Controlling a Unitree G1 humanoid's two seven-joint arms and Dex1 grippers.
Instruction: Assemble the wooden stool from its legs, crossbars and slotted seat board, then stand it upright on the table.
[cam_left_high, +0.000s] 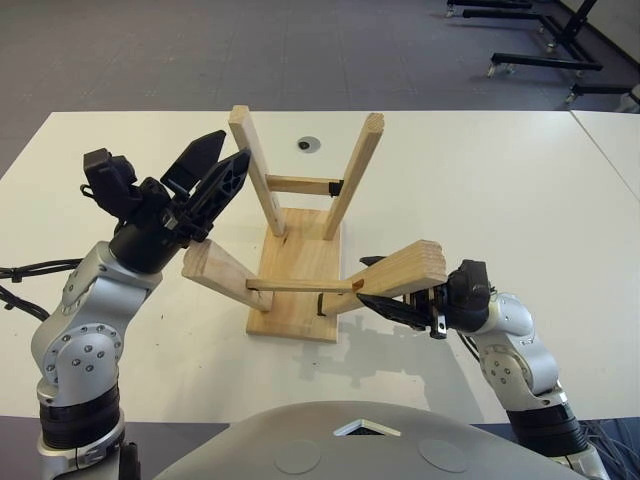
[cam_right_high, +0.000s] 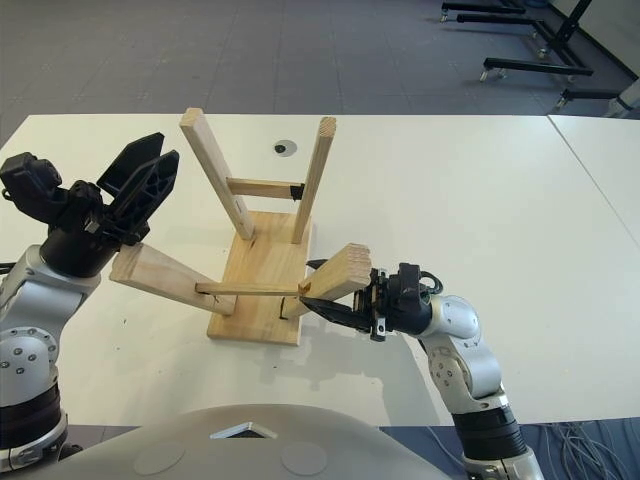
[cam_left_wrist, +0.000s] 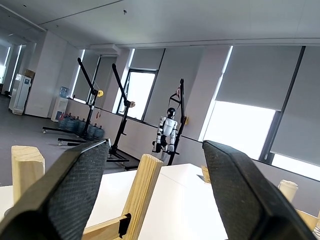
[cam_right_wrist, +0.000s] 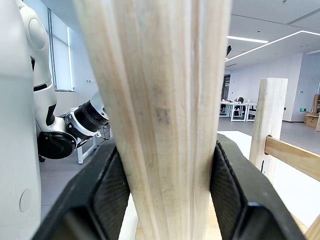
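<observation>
Since the leg (cam_left_high: 408, 266) looks stiff and light, right gripper's (cam_left_high: 378, 301) clamp on it suffices; left gripper (cam_left_high: 226, 156) gapes wide, empty.

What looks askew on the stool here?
The near left leg and near right leg splay outward from the seat board; the far legs stand almost upright. The right gripper clamps the near right leg.
</observation>
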